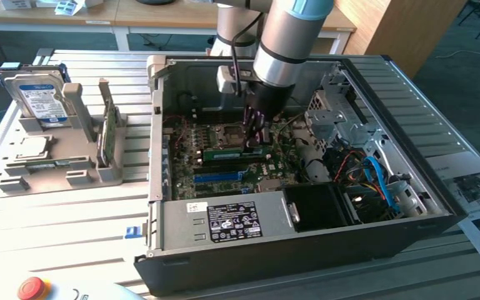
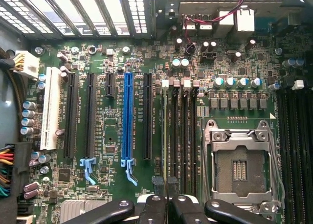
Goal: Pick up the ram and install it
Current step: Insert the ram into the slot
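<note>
The gripper (image 1: 255,142) reaches down into the open case (image 1: 307,250), its fingers drawn together and clamped on the ram (image 1: 223,152) near the middle of the motherboard (image 1: 185,169). The ram stands on its long edge with its thin top edge facing up. Its long axis runs from the exterior view's left to right, parallel to the case edge where the power supply (image 1: 223,222) sits. In the wrist view the ram (image 2: 165,136) is a thin line leading away from the gripper (image 2: 167,204), parallel to 3 black memory slots (image 2: 183,131) just beside it and to the blue slot (image 2: 128,116). Whether it is seated or just above the board I cannot tell. The CPU socket (image 2: 239,168) lies beyond those slots. The drive cage (image 1: 332,115) and cables (image 1: 374,175) along the case's right edge in the exterior view are well apart from the arm.
</note>
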Motion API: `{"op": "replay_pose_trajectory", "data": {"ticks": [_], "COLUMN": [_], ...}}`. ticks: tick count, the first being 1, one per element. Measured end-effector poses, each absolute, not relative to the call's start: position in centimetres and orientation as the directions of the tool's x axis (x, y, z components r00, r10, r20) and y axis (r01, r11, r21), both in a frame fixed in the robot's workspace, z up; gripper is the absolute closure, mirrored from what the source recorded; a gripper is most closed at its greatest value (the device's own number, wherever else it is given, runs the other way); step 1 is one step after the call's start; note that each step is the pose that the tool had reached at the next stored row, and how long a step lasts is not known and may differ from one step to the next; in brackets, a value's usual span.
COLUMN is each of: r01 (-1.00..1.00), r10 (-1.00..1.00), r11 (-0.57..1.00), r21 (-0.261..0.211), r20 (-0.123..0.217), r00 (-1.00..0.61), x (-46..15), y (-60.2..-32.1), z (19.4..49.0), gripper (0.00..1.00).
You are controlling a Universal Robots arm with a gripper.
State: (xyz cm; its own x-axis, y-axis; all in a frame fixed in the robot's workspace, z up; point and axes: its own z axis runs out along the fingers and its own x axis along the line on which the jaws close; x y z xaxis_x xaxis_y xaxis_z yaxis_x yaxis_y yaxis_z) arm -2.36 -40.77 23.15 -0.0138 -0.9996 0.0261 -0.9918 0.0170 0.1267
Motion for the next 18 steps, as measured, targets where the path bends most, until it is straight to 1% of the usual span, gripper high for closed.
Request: {"op": "replay_pose_trajectory", "data": {"ticks": [18], "r01": [-0.992], "r10": [-1.0], "r11": [0.017], "r21": [0.127], "r20": [0.026], "r00": [-0.014], "x": [-2.57], "y": [-40.66], "z": [23.15], "gripper": [0.88]}}
